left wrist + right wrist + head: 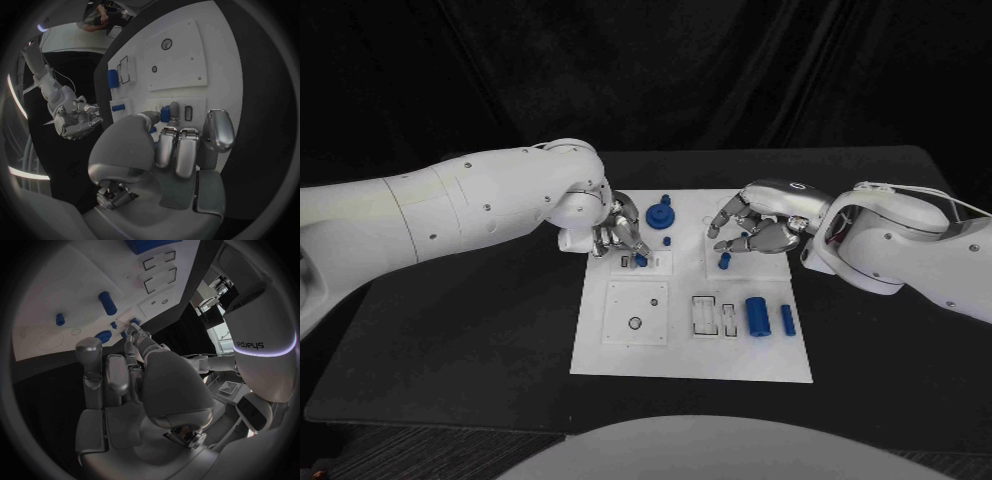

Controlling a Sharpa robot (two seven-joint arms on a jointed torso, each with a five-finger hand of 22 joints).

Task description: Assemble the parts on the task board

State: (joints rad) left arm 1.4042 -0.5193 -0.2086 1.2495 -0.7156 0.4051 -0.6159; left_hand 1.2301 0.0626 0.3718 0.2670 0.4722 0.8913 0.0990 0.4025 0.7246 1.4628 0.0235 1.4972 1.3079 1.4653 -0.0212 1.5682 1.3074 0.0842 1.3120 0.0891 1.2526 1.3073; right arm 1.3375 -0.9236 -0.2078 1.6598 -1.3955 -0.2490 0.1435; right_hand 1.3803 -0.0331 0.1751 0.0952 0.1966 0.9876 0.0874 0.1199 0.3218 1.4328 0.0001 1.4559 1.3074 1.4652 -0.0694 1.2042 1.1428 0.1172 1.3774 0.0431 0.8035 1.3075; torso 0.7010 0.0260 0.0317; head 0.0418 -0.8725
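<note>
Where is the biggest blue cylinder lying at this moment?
In the head view, the large blue cylinder lies on the task board, right of centre, beside a thinner blue piece.

My two arms are glossy white shells dotted with small dark screws. The left hand (615,236) and right hand (759,228) are silver metal with segmented fingers. A thin white cable (923,193) loops over the right forearm.

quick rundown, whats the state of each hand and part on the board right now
left hand: fingers down on a small blue part at the board's far left; whether it grips the part is unclear
right hand: fingers curled over a small blue peg; grip unclear
blue gear: on the board's far edge, untouched
large blue cylinder: lying flat, loose
slim blue cylinder: lying flat beside it
task board: flat on the table
</note>
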